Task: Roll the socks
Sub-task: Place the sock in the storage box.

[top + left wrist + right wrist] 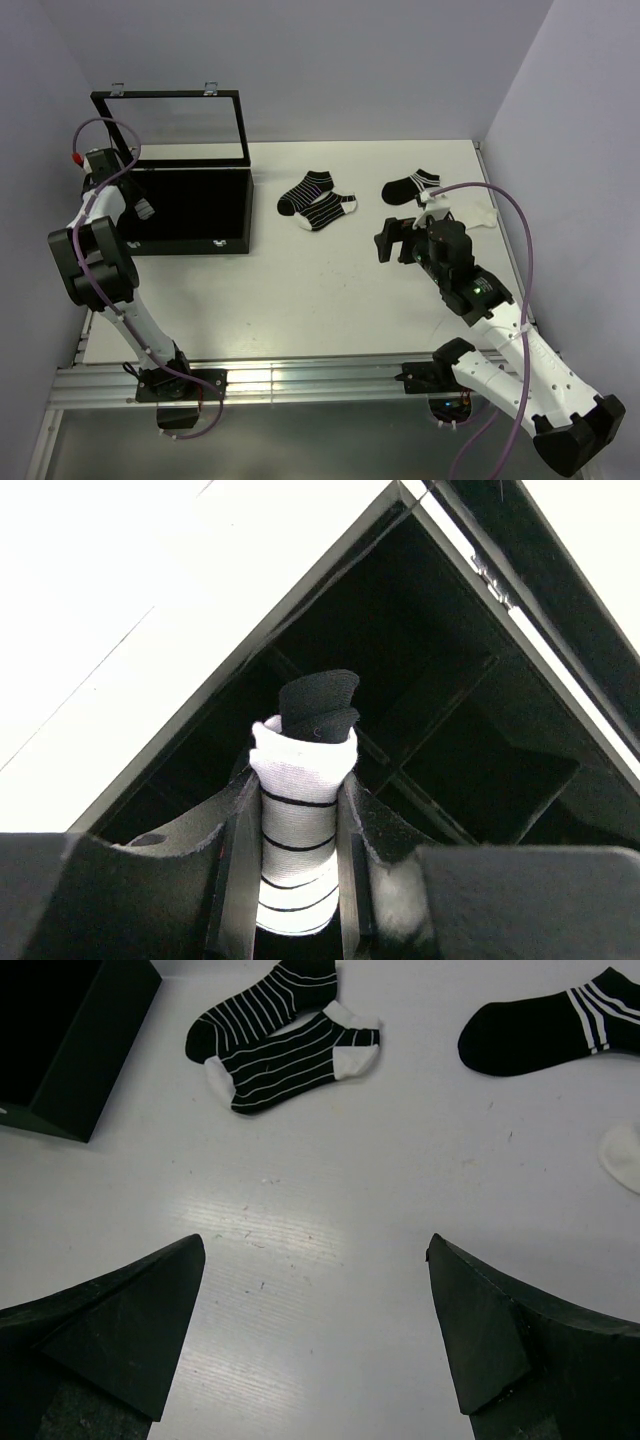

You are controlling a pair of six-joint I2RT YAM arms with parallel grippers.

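Left gripper (pixel 298 820) clenched on a rolled sock (pixel 302 765), white with black stripes around a black core. It is held over the divided box (pixel 185 245) at the upper left of the overhead view, apparently for dropping into a compartment. Right gripper (pixel 315 1260), jaws spread and empty, hangs over the table (pixel 330 1190). It faces the flat striped pair (pixel 285 1045) at upper centre and a black sock (pixel 545 1025) at upper right, probably the next to roll.
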